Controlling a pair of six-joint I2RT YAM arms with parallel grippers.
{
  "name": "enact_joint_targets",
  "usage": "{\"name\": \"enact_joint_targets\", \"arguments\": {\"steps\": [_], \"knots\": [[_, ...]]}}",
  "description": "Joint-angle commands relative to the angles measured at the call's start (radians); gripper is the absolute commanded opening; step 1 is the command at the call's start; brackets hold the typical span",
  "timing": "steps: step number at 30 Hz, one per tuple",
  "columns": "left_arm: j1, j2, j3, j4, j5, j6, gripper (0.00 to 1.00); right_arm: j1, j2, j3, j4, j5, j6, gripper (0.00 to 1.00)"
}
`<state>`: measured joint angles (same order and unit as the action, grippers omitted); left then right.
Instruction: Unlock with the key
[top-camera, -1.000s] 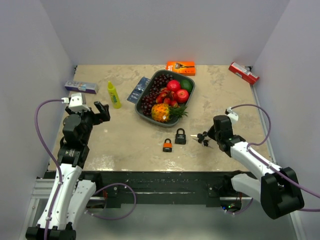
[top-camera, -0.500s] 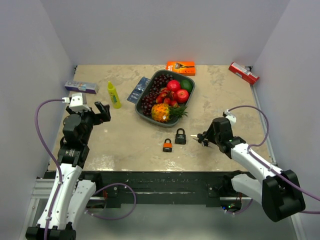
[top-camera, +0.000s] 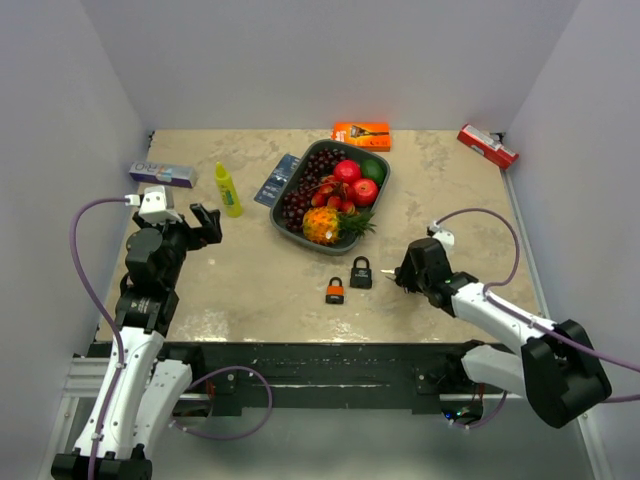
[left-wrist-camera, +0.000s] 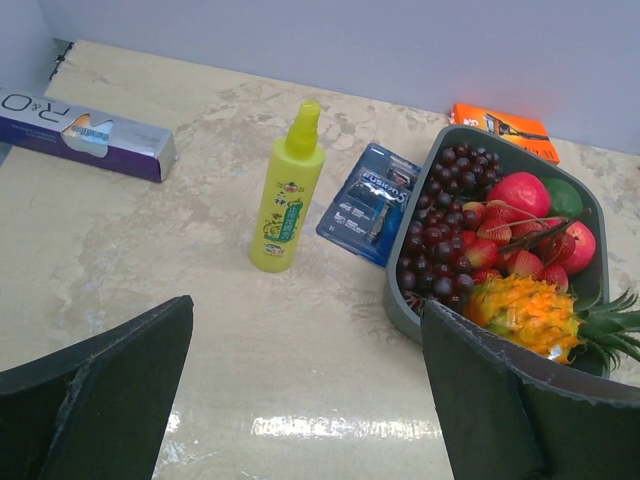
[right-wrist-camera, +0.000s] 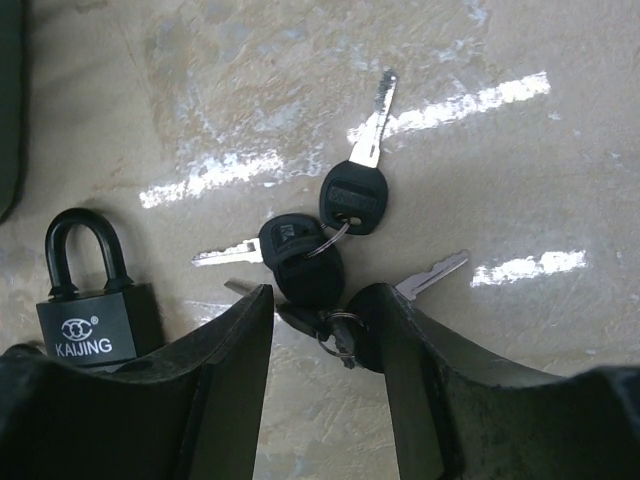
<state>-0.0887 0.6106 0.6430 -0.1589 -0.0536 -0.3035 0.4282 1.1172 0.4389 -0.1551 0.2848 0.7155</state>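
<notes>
Right gripper (top-camera: 400, 276): is reaching low over the table (top-camera: 250, 285), right of centre in the top view. Its jaws are part open and are straddling the bunch of keys (right-wrist-camera: 305, 262) at the black heads and the ring.
Bunch of keys: is lying right of centre in the top view, just right of the black padlock (right-wrist-camera: 92, 318). In the right wrist view the silver blades are fanning out to the upper right, the left and the right, and are resting on the table.
Black padlock: is lying flat at the left edge of the right wrist view, shackle pointing up the frame with both legs seated in the body. It is sitting near the keys but apart from them.
Orange padlock (top-camera: 335, 291): is lying just below and left of the black padlock in the top view.
Left gripper (left-wrist-camera: 308, 310): is hovering at the left of the top view, jaws spread wide and holding nothing.
Fruit tray (left-wrist-camera: 397, 308): is sitting at upper centre, carrying grapes, red fruit and a pineapple.
Yellow bottle (left-wrist-camera: 287, 195): is standing upright left of the tray, with a blue razor pack (left-wrist-camera: 372, 203) lying between them.
Purple box (left-wrist-camera: 85, 133): is lying at the upper left of the left wrist view.
</notes>
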Motion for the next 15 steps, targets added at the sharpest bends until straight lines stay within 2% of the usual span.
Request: {"name": "enact_joint_targets", "arguments": {"steps": [1,6,15], "knots": [[-0.008,0.0,0.001,0.033,0.015,0.007,0.99,0.067,0.032,0.072,-0.001,0.125,-0.042,0.5],[-0.008,0.001,0.003,0.035,0.02,0.007,0.99,0.096,0.081,0.13,-0.046,0.185,-0.056,0.51],[-0.008,0.0,0.001,0.036,0.026,0.007,0.99,0.098,0.132,0.159,-0.084,0.151,-0.036,0.52]]}}
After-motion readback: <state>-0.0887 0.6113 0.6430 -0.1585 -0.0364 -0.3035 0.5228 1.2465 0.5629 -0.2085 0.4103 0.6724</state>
